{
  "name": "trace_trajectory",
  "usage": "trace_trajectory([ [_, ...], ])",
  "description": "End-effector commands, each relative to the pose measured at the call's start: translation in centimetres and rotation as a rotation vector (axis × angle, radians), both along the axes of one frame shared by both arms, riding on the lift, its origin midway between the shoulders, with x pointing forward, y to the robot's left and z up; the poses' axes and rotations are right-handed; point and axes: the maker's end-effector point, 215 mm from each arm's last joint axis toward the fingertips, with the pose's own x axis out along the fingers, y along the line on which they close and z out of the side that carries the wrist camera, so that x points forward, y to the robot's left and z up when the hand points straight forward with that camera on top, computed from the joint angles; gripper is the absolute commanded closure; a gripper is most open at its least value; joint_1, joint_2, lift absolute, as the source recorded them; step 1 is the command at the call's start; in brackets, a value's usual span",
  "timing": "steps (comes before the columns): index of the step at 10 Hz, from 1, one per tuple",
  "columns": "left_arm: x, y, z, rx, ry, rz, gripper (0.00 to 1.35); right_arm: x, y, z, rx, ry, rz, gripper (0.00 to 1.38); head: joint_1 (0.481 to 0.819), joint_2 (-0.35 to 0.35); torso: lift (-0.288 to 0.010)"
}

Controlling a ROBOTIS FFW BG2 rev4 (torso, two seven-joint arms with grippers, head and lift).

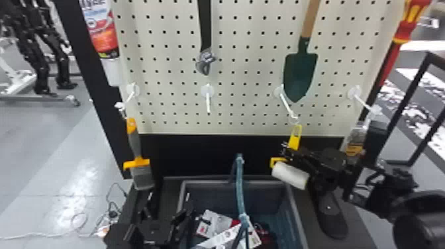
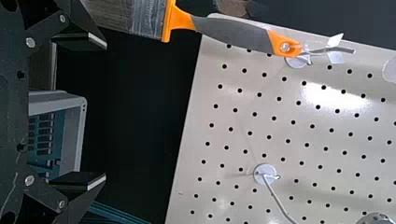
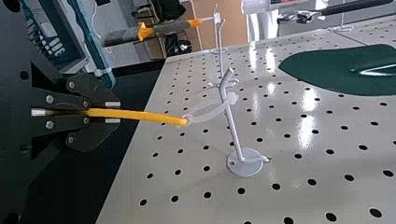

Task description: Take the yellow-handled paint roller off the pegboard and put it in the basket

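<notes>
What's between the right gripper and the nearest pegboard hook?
Right wrist view: the yellow handle, then a pale loop slung on the hook.

You have a dark table [image 1: 357, 231] ahead.
On it, around the middle, you see the grey-rimmed basket [image 1: 296, 207].

There are four lower hooks [image 1: 208, 102], one roller [image 1: 290, 175], one basket [image 1: 297, 212].

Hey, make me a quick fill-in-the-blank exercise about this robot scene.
The color of the trowel's blade is ____.
The robot's ____ gripper holds the roller's yellow handle.
In the head view, ____ white hooks stick out from the pegboard.

Missing words: green; right; four.
</notes>
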Motion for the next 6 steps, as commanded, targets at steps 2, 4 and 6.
trace_trajectory([
  [2,0.01,0.0,0.05,-0.001,-0.001,0.002,0.29,-0.63,0.25,-0.07,0.001,0.007,0.011,1.28,0.549,0.0,-0.1],
  [4,0.01,-0.08,0.13,-0.002,-0.003,0.0,0.29,-0.59,0.23,-0.3,-0.009,0.015,0.016,1.28,0.549,0.0,-0.1],
  [6,-0.01,-0.2,0.01,0.0,0.0,-0.002,0.29,-0.54,0.19,-0.4,-0.014,0.017,0.017,1.28,0.549,0.0,-0.1],
])
